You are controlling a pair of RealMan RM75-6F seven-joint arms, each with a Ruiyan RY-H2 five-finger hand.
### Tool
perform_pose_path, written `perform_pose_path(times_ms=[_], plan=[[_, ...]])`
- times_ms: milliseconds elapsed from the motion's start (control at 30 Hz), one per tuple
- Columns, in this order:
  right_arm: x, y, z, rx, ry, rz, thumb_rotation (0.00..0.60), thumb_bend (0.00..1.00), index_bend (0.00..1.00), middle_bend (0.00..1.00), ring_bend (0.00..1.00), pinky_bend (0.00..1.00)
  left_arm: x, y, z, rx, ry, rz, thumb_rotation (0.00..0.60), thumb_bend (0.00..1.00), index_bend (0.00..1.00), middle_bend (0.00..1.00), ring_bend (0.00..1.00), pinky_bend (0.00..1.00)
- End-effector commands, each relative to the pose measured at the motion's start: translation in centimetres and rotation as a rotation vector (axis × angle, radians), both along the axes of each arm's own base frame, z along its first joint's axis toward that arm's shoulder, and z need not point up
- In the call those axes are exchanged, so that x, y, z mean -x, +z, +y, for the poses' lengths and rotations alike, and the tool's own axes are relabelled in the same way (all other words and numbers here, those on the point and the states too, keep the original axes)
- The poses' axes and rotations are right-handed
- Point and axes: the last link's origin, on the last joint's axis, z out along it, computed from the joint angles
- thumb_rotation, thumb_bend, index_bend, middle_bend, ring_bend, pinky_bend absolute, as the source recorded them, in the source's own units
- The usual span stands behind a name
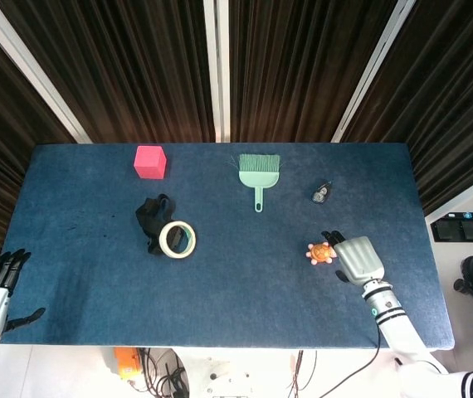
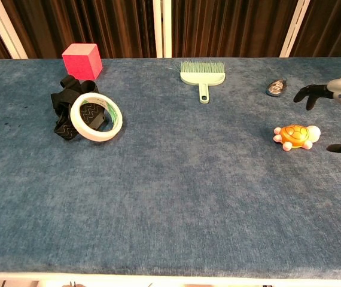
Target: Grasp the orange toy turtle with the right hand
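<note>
Now | right hand (image 1: 358, 259) open beside turtle (image 1: 322, 253) | near table (image 1: 220, 315) right edge

Table (image 1: 220, 315): cube (image 1: 149, 162) rear left; strap (image 1: 148, 217) before it, tape roll (image 1: 177, 240) touching the strap's right. Brush (image 1: 259, 172) rear centre. Key fob (image 1: 321, 193) right of brush; turtle (image 1: 321, 253) before fob, right hand (image 1: 358, 259) just right of turtle.

Orange toy turtle (image 2: 295, 136) — upright, ungrasped

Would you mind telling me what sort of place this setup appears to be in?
Probably a robot lab test bench: a blue felt-covered table with unrelated props, like a pink cube and roll of white tape, against dark curtains.
</note>
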Motion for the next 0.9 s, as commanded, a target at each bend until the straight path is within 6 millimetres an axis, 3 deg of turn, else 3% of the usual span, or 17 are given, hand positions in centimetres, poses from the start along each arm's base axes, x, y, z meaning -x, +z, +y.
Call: perform_pose_path(times_ms=[33, 667, 900], plan=[[-0.3, -0.9, -0.7, 0.002, 0.006, -0.001, 0.600, 0.14, 0.20, 0.27, 0.89, 1.00, 0.1, 0.0, 0.0, 0.002, 0.002, -0.001, 0.600, 0.00, 0.07, 0.04, 0.00, 0.05], [-0.1, -4.0, -1.9, 0.017, 0.016, 0.013, 0.600, 0.21, 0.36, 0.41, 0.90, 1.00, 0.6, 0.0, 0.0, 0.004, 0.014, -0.005, 0.600, 0.00, 0.07, 0.04, 0.00, 0.05], [0.0, -4.6, -1.9, 0.007, 0.022, 0.028, 0.600, 0.24, 0.47, 0.48, 0.92, 1.00, 0.5, 0.0, 0.0, 0.006, 0.013, -0.005, 0.600, 0.00, 0.07, 0.04, 0.00, 0.05]])
